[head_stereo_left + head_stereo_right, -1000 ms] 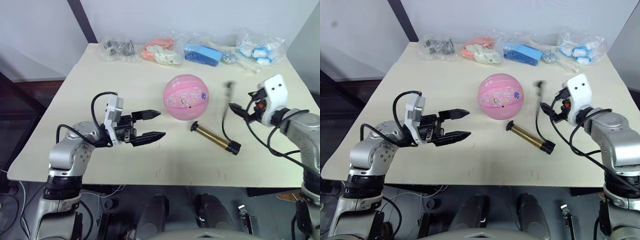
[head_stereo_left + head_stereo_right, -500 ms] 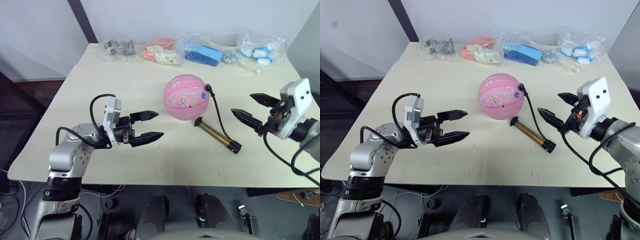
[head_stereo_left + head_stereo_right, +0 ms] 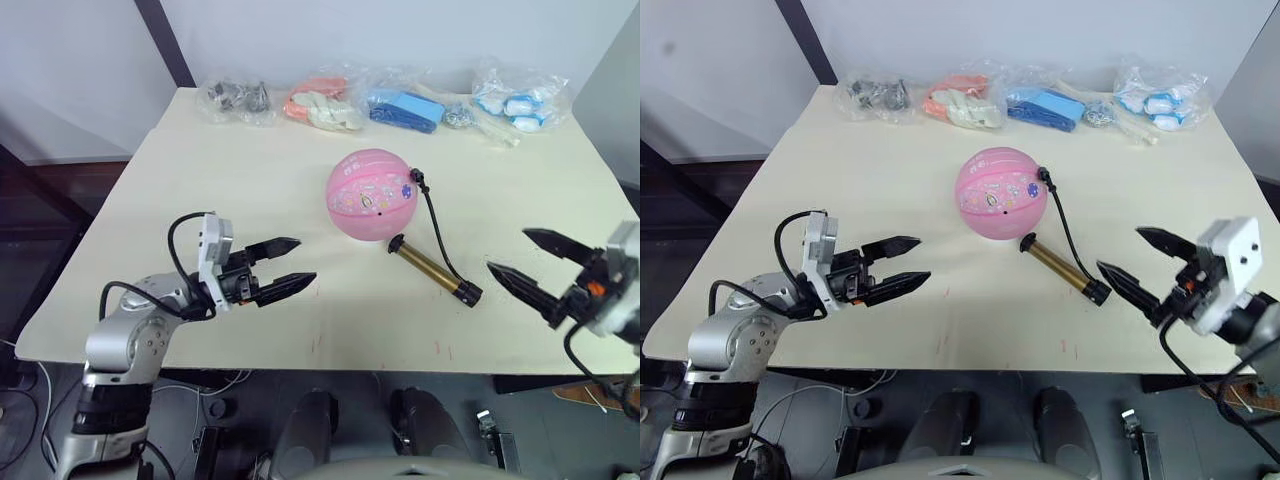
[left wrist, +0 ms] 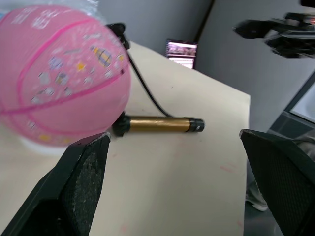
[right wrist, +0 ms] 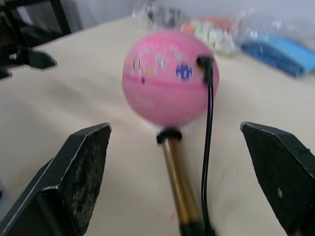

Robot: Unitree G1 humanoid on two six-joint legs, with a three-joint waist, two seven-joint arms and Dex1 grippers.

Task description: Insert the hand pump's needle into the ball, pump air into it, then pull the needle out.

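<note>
I see both my left gripper (image 3: pixel 282 267) and right gripper (image 3: pixel 530 265) spread wide and empty, the pink ball (image 3: pixel 372 194) mid-table, the hand pump (image 3: pixel 433 270) lying beside it.

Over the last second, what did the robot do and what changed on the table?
The right gripper, already open, pulled back toward the robot. The hose end now rests against the ball, beside the hand pump. The left gripper, open, drew back slightly. The ball and the bags stayed put.
</note>
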